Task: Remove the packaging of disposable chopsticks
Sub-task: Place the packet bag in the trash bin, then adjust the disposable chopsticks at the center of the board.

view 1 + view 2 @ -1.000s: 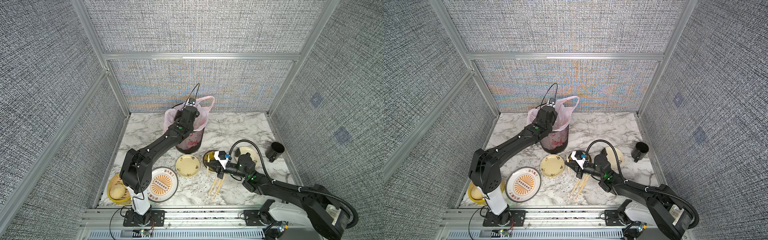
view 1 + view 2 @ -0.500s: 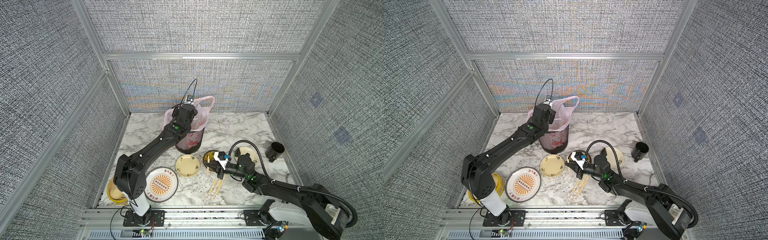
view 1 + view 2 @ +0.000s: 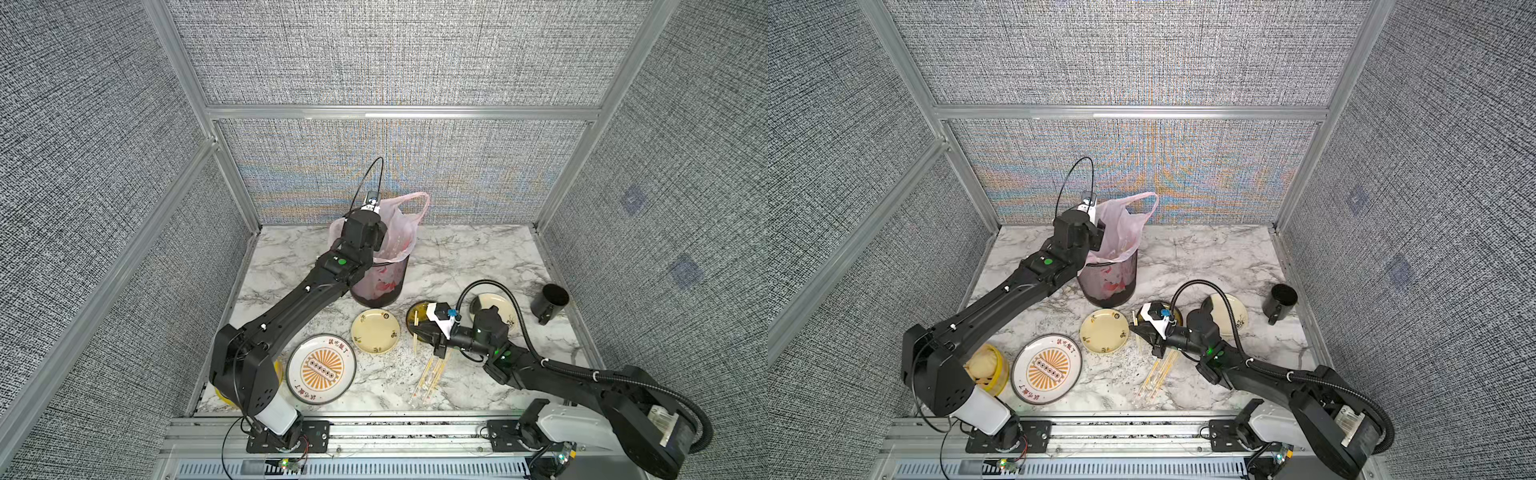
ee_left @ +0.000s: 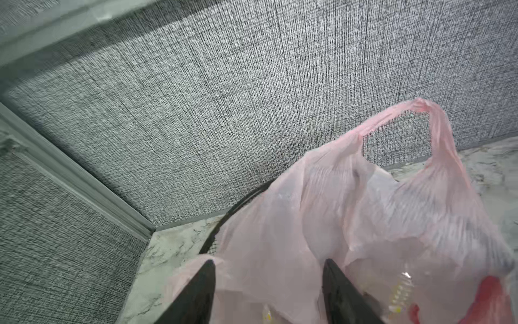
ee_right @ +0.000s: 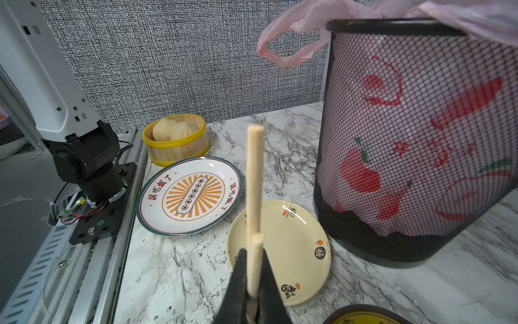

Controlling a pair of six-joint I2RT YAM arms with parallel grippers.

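My left gripper (image 4: pixel 267 262) hangs open over the mouth of the pink bag (image 4: pixel 350 218), with nothing between its fingers; in both top views its wrist hides the fingers. Crumpled clear packaging (image 4: pixel 403 289) with small print lies inside the bag. My right gripper (image 5: pixel 253 252) is shut on a pair of disposable chopsticks (image 5: pixel 254 179), which stick out past its tips, well above the table beside a small cream plate (image 3: pixel 376 332). Several more chopsticks (image 3: pixel 430 376) lie in a loose pile on the marble (image 3: pixel 1156 374), their near ends in clear sleeves.
The bag lines a black mesh bin (image 3: pixel 378 286) at the back. In front sit a sunburst plate (image 3: pixel 320 370), a yellow steamer with buns (image 3: pixel 986 368), a dark dish (image 3: pixel 419 311), another cream plate (image 3: pixel 498 305) and a black cup (image 3: pixel 548 301) at the right.
My left gripper has opened above the bag, and its wrist has shifted slightly left. The right arm holds its chopsticks in the same place.
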